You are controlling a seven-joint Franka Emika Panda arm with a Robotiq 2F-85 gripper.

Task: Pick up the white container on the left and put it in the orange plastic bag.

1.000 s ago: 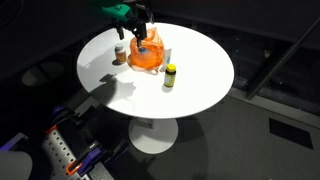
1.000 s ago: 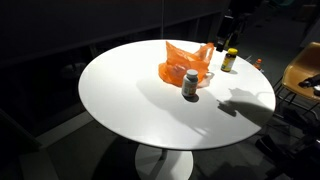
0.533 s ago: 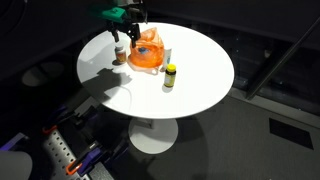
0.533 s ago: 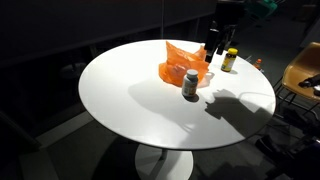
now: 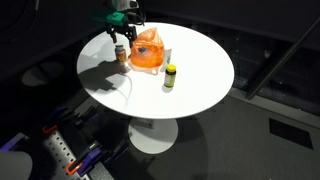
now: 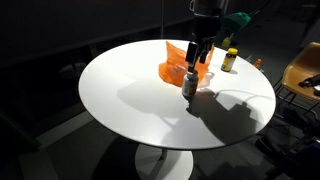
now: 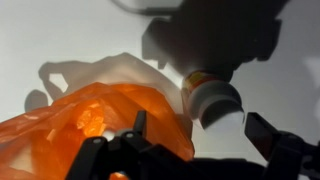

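1. Change: your gripper has left its earlier place over the bag. It has moved left and now hangs right above the container.
2. Tool: in the wrist view the fingers are spread wide and grip nothing. The container's white cap lies between their lines, ahead of the tips.
3. Container: it stands upright on the table, left of the bag and just beside it. It is capped, so its contents are hidden, and it is not yet lifted.
4. Bag: orange plastic, crumpled. Something inside glows through the plastic in the wrist view, but you cannot tell what.
5. Yellow bottle: upright and capped, right of the bag and apart from it.
6. Room: the tabletop is bare left of the container out to the rim. There is wider bare room right of the yellow bottle.
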